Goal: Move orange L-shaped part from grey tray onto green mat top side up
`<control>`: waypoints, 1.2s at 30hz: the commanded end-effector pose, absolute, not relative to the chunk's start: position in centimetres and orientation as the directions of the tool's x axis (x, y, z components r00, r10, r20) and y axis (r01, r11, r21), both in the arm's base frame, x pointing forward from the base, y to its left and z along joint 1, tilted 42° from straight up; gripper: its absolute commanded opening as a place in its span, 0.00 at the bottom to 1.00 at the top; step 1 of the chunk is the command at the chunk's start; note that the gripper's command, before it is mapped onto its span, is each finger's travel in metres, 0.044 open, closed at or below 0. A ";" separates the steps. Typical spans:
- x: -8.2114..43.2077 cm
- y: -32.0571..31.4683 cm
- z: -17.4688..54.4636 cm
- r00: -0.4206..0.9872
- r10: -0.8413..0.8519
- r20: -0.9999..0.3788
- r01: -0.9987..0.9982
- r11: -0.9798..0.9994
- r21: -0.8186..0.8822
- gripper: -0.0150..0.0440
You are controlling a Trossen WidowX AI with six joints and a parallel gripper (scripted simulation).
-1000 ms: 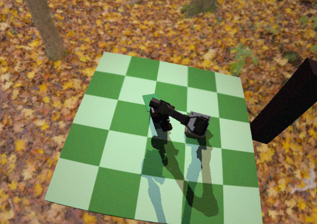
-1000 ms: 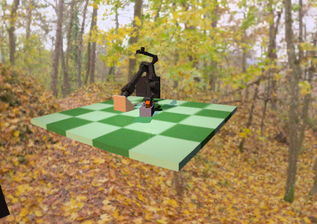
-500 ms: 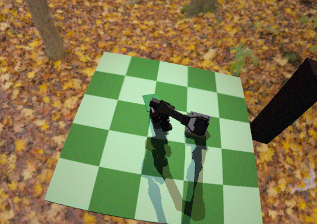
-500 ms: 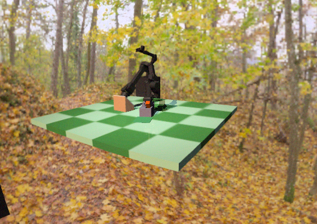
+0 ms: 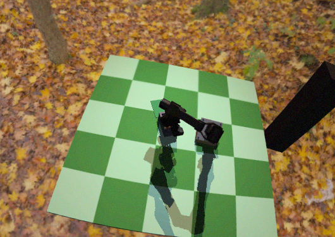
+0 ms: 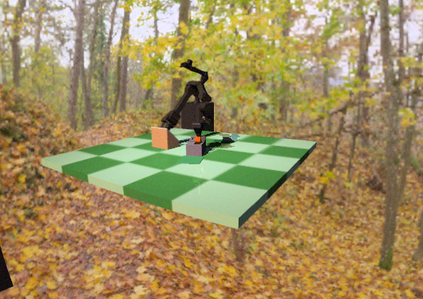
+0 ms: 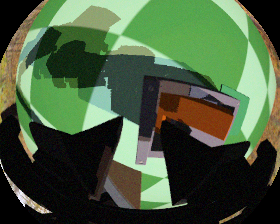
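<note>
The orange part point(image 6: 197, 139) point(image 7: 203, 116) is in the grey tray point(image 6: 195, 149) point(image 7: 149, 107). In the wrist view it looks tilted in its pocket, with grey inner wall showing along its sides; how high its end by the mat stands I cannot tell. My gripper point(image 6: 198, 134) point(image 7: 142, 122) points down over the tray, its fingers partly open with nothing between them. In the wrist view the right fingertip is at the part's near end and the left one is outside the tray. The green mat point(image 5: 155, 107) point(image 6: 193, 160) point(image 7: 244, 101) lies beside the tray. The arm hides the part in the top view.
An orange-tan wedge block point(image 6: 160, 138) stands left of the tray in the exterior view. The arm's base point(image 5: 210, 132) stands right of the tray in the top view. A dark beam point(image 5: 300, 109) crosses the right side of that view. Arm shadows fall across the tray and the checkered table.
</note>
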State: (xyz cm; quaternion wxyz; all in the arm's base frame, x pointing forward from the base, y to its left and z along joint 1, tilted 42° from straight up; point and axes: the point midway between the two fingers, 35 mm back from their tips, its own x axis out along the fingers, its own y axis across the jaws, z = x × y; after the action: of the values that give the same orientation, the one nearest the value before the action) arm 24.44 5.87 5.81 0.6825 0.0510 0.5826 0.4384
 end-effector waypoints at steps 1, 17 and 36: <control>25.2 2.3 9.1 -0.052 0.653 -0.756 -0.543 0.616 0.570 0.56; 25.1 1.3 10.1 -0.052 0.660 -0.750 -0.539 0.614 0.577 0.56; 25.1 1.3 10.1 -0.052 0.660 -0.750 -0.539 0.614 0.577 0.56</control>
State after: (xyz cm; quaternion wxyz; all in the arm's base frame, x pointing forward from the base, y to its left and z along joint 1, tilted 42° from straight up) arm 25.07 1.25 10.17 0.6866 0.0513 0.5789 0.4370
